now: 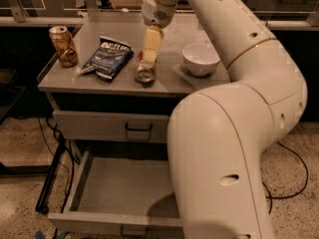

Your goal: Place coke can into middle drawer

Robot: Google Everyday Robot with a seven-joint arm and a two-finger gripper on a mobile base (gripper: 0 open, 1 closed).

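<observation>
The coke can (144,67) lies on its side on the cabinet top, its silver end facing me, between the chip bag and the bowl. My gripper (151,48) hangs straight down from the arm, right over the can's far end and still some centimetres above it. The middle drawer (119,189) is pulled out below, with nothing on its grey floor. My arm covers its right part.
A brown-gold can (63,46) stands at the cabinet top's left edge. A blue chip bag (107,58) lies left of the coke can. A white bowl (201,59) sits to the right. The upper drawer front (99,125) is closed. Cables run along the floor.
</observation>
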